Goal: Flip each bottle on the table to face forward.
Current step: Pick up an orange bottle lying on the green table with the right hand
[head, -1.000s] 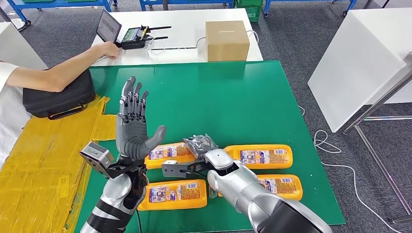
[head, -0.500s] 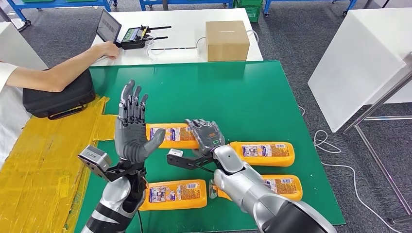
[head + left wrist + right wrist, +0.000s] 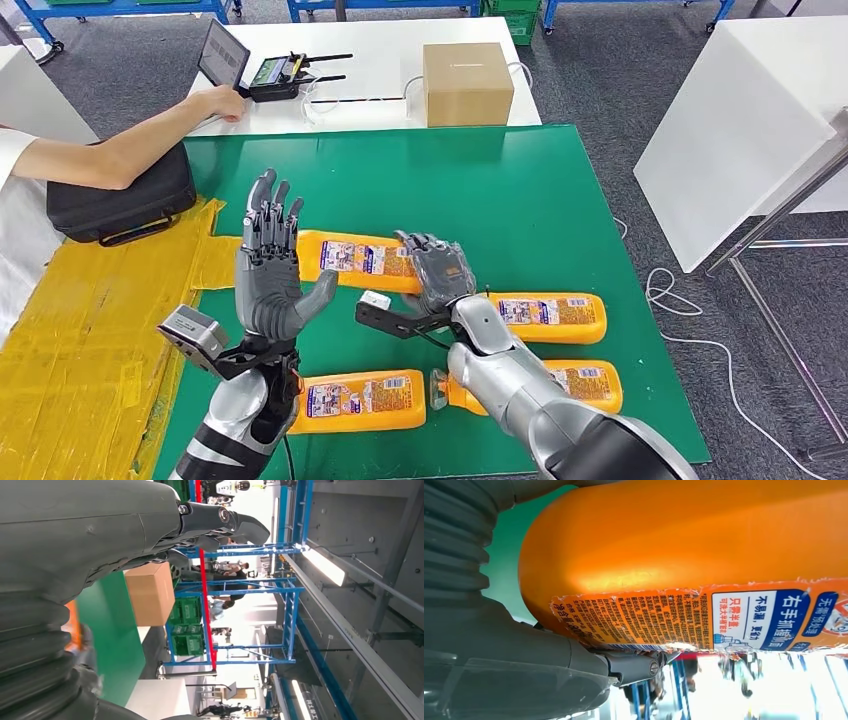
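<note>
Green matting (image 3: 520, 190) carries three orange bottles, and our right hand (image 3: 440, 275) grasps a fourth, the far-left bottle (image 3: 345, 258), in the air at its smooth, rigid, probably slippery base while our left hand (image 3: 272, 265) hovers empty, fingers spread.

The held orange bottle (image 3: 684, 545) looks like smooth, glossy plastic with a printed paper label (image 3: 684, 617) torn ragged along its edges, the desk (image 3: 520, 190) wears a matt green mat, the box (image 3: 467, 83) is plain brown cardboard, and the right hand (image 3: 440, 272) has dull grey plastic fingers (image 3: 425, 245).
</note>
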Controlling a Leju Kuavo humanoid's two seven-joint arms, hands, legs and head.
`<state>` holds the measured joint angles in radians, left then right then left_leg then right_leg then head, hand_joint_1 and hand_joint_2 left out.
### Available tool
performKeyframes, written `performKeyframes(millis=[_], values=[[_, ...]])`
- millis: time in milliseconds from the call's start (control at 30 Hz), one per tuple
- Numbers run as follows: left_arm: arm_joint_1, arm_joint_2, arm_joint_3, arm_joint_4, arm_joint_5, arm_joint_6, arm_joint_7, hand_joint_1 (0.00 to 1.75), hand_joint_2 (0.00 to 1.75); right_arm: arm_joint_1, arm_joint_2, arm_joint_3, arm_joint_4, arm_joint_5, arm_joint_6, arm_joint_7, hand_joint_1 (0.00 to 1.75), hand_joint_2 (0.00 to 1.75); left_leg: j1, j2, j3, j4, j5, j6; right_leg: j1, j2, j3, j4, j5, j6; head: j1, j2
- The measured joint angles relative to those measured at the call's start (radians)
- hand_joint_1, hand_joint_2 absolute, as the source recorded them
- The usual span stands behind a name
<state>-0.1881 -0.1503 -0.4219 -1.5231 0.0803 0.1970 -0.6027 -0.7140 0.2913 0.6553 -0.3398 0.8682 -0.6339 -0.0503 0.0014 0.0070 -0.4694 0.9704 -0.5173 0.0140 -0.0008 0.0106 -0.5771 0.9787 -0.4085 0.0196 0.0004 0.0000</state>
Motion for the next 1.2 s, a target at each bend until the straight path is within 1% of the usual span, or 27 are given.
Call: performKeyframes(millis=[100, 200, 300, 400, 500, 600, 733, 900, 1167, 1200], values=[[0.010, 0.003, 0.000, -0.009, -0.007, 0.005, -0.001, 0.00, 1.75, 0.010, -0.006, -0.050, -0.028, -0.027, -0.042, -0.062, 1.75, 1.75, 0.000, 0.000, 0.000, 0.000, 0.000, 0.000, 0.000, 0.000, 0.000, 0.000, 0.000, 0.000, 0.000, 0.000], [0.024, 0.007, 0.000, -0.021, -0.018, 0.012, -0.003, 0.00, 1.75, 0.030, -0.011, -0.133, -0.072, -0.047, -0.046, -0.130, 1.75, 1.75, 0.000, 0.000, 0.000, 0.000, 0.000, 0.000, 0.000, 0.000, 0.000, 0.000, 0.000, 0.000, 0.000, 0.000], [0.043, 0.011, 0.001, -0.040, -0.032, 0.023, -0.006, 0.00, 1.75, 0.049, -0.012, -0.230, -0.100, -0.127, -0.043, -0.195, 1.75, 1.75, 0.000, 0.000, 0.000, 0.000, 0.000, 0.000, 0.000, 0.000, 0.000, 0.000, 0.000, 0.000, 0.000, 0.000], [0.064, 0.013, 0.009, -0.067, -0.042, 0.029, -0.020, 0.00, 1.75, 0.065, -0.019, -0.316, -0.117, -0.237, -0.029, -0.237, 1.75, 1.75, 0.000, 0.000, 0.000, 0.000, 0.000, 0.000, 0.000, 0.000, 0.000, 0.000, 0.000, 0.000, 0.000, 0.000], [0.081, 0.014, 0.018, -0.104, -0.039, 0.024, -0.057, 0.00, 1.75, 0.082, -0.032, -0.387, -0.140, -0.335, 0.003, -0.277, 1.75, 1.75, 0.000, 0.000, 0.000, 0.000, 0.000, 0.000, 0.000, 0.000, 0.000, 0.000, 0.000, 0.000, 0.000, 0.000], [0.097, 0.013, 0.022, -0.150, -0.027, 0.015, -0.089, 0.00, 1.75, 0.099, -0.044, -0.435, -0.171, -0.392, 0.041, -0.307, 1.75, 1.75, 0.000, 0.000, 0.000, 0.000, 0.000, 0.000, 0.000, 0.000, 0.000, 0.000, 0.000, 0.000, 0.000, 0.000], [0.112, 0.012, 0.030, -0.207, -0.031, 0.012, -0.095, 0.00, 1.75, 0.121, -0.056, -0.471, -0.226, -0.432, 0.077, -0.316, 1.75, 1.75, 0.000, -0.001, -0.001, 0.000, 0.000, 0.000, 0.000, 0.000, -0.001, 0.000, 0.000, 0.000, 0.000, 0.000], [0.120, -0.001, 0.042, -0.262, -0.016, 0.001, -0.095, 0.00, 1.75, 0.152, -0.064, -0.479, -0.295, -0.461, 0.096, -0.315, 1.75, 1.75, 0.000, 0.000, -0.001, 0.000, 0.000, 0.000, 0.000, 0.000, -0.001, 0.000, 0.000, 0.000, 0.000, 0.000], [0.122, -0.007, 0.046, -0.280, -0.014, 0.000, -0.095, 0.00, 1.75, 0.156, -0.065, -0.479, -0.305, -0.461, 0.094, -0.313, 1.75, 1.75, 0.000, 0.000, -0.001, 0.000, 0.000, 0.000, 0.000, 0.000, -0.001, 0.000, 0.000, 0.000, 0.000, 0.000], [0.122, -0.014, 0.050, -0.296, -0.013, 0.001, -0.095, 0.00, 1.75, 0.158, -0.065, -0.479, -0.311, -0.462, 0.093, -0.309, 1.75, 1.75, 0.000, 0.000, -0.001, 0.000, 0.000, 0.000, 0.000, 0.000, -0.001, 0.000, 0.000, 0.000, 0.000, 0.000]])
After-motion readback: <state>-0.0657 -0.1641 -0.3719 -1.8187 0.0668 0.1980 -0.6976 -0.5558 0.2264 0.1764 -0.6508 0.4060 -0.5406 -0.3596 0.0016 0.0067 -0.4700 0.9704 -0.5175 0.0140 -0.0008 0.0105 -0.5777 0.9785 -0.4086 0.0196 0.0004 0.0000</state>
